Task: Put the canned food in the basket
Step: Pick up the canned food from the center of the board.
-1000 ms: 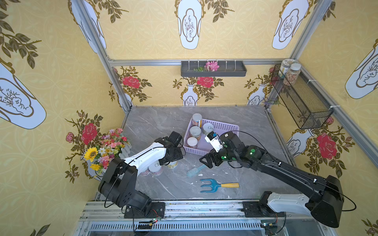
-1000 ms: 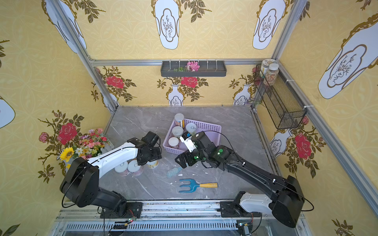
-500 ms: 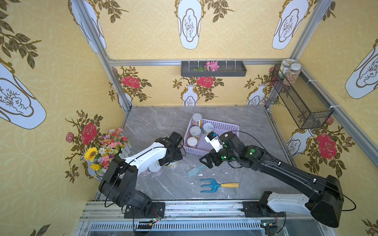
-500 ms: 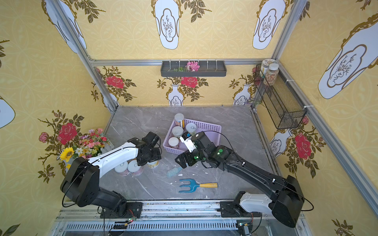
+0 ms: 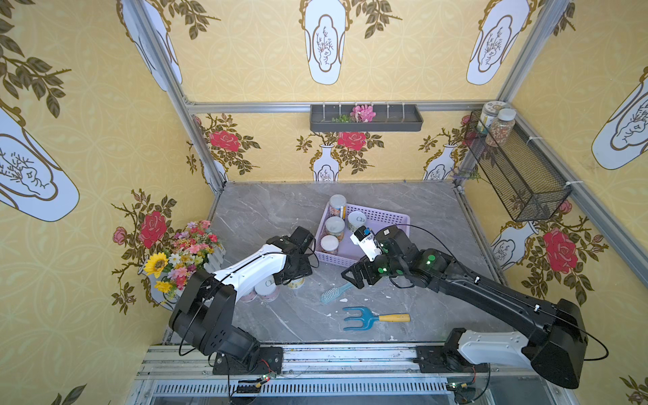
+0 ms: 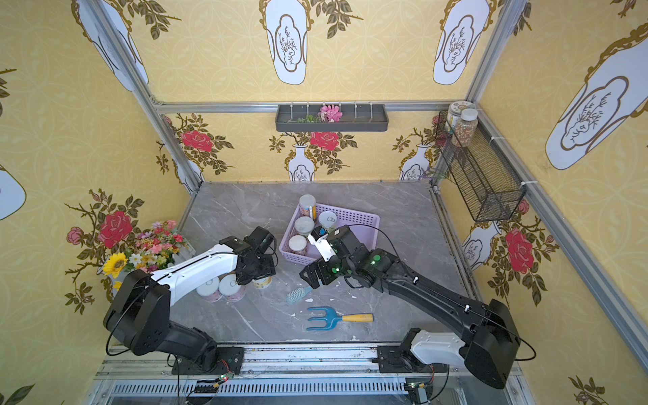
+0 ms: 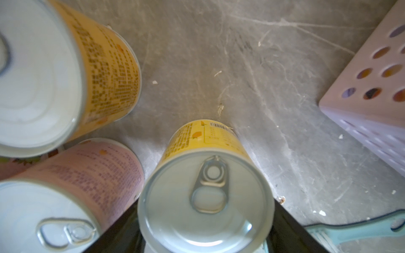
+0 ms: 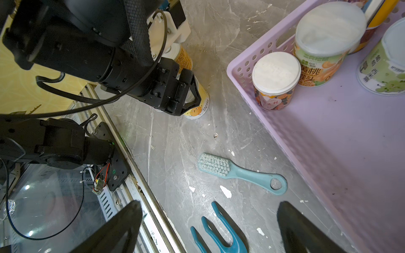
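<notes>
Fork: nearest you, the blue garden fork (image 5: 364,318) lies on the table (image 5: 280,210), with the brush (image 5: 333,292) just behind it.
Right claw: your right gripper (image 5: 352,277) hangs over the brush with its jaws wide apart, holding nothing.
Left claw: your left gripper (image 7: 206,210) is closing on the yellow can (image 8: 198,105), which is upright on the table near the basket.
Spare cans: three more cans (image 6: 231,285) stand beside it.
Basket: farther back, the lilac basket (image 5: 385,214) holds four upright cans (image 5: 335,226) along its left side.

Pretty obviously a robotics lab test cell dressed up to look homey: a bare aluminium frame (image 5: 263,107) boxes in the grey marble-look tabletop (image 5: 273,217), with yellow rose-and-vase wallpaper panels (image 5: 245,52) as fake walls. The left arm (image 5: 252,268) and right arm (image 5: 491,298) are bolted to a metal rail (image 5: 350,363) along the tabletop's front edge. A fake flower bunch (image 5: 182,256), dark trough (image 5: 385,124) and black wire basket (image 5: 519,175) line the tabletop's other sides as decor.
</notes>
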`<state>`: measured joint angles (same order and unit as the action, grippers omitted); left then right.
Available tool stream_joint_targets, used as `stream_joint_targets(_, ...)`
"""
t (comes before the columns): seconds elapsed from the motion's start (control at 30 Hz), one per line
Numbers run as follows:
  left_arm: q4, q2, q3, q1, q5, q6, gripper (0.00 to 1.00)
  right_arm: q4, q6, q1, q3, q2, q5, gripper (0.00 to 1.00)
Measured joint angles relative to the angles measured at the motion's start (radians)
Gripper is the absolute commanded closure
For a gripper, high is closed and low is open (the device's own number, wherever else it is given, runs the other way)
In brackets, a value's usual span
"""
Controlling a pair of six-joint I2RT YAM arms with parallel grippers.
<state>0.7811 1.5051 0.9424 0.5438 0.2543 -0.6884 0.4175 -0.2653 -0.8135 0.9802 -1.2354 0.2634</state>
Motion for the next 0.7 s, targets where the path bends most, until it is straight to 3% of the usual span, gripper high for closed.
stream_joint_targets(0.33, 0.065, -0.05, 0.04, 0.021, 0.029, -0.001, 0.22, -0.006, -0.005, 0.004, -0.007, 0.003, 0.0, 0.01)
stream_joint_targets(0.7, 0.2, -0.111, 0.19, 0.172, 0.076, -0.023, 0.22, -0.031, -0.032, 0.059, -0.063, 0.048, 0.01, 0.02)
